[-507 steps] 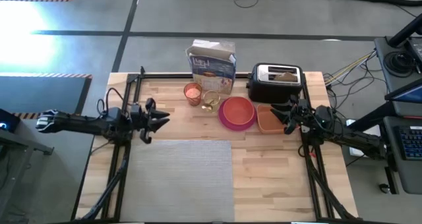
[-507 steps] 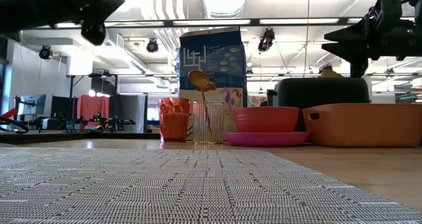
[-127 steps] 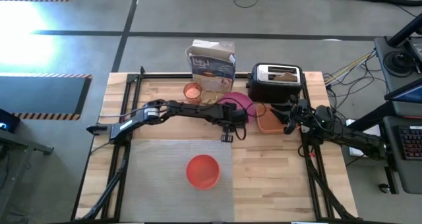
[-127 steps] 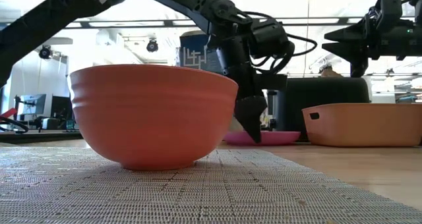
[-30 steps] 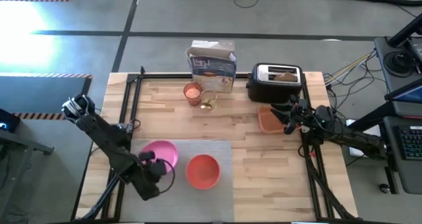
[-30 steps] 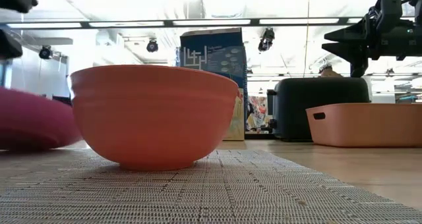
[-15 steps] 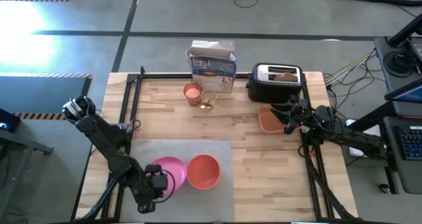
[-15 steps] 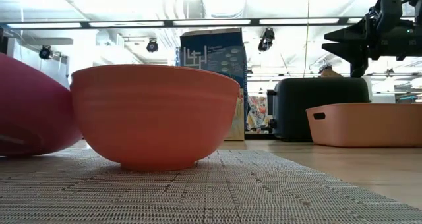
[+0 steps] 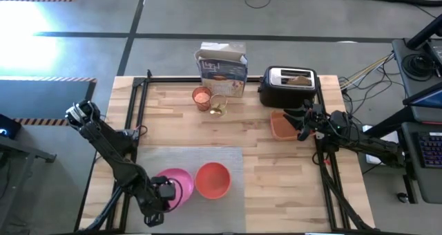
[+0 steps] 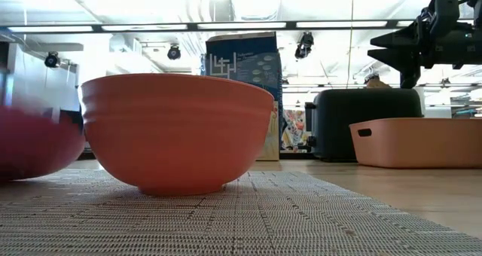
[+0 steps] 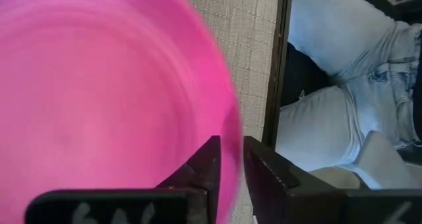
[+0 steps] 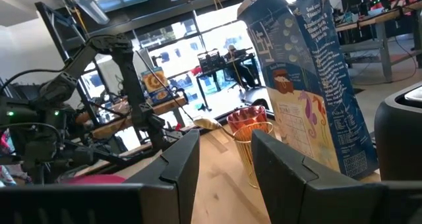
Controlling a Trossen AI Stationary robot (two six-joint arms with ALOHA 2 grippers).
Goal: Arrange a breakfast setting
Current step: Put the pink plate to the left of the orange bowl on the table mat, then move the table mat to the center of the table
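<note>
The round pink plate (image 9: 178,185) is over the near left part of the grey woven placemat (image 9: 207,159), close beside the orange bowl (image 9: 213,180), which stands on the mat. My left gripper (image 9: 164,193) is shut on the plate. My right gripper (image 9: 302,125) hangs open and empty over the orange tray (image 9: 280,126). The small orange cup (image 9: 202,97) and the clear glass (image 9: 219,106) with the gold spoon stand at the back. Toast sticks out of the toaster (image 9: 289,87). No apple shows. My left gripper pinches the plate's rim (image 11: 223,122) between its two fingers (image 11: 206,163), one on the plate's inner face and one outside. It comes from the table's near left side. In the low view the plate (image 10: 34,147) sits tilted, low by the mat; whether it touches the mat, I cannot tell.
A cereal box (image 9: 222,68) stands at the far edge behind the cup and glass. The black frame rails (image 9: 135,117) run along both sides of the table. A person in jeans (image 11: 343,99) is close beyond the table's near left edge.
My left gripper has carried the pink plate toward the table's near edge, along the mat's left part, until it is beside the orange bowl. In the low view the plate has come down lower over the mat in the last half second.
</note>
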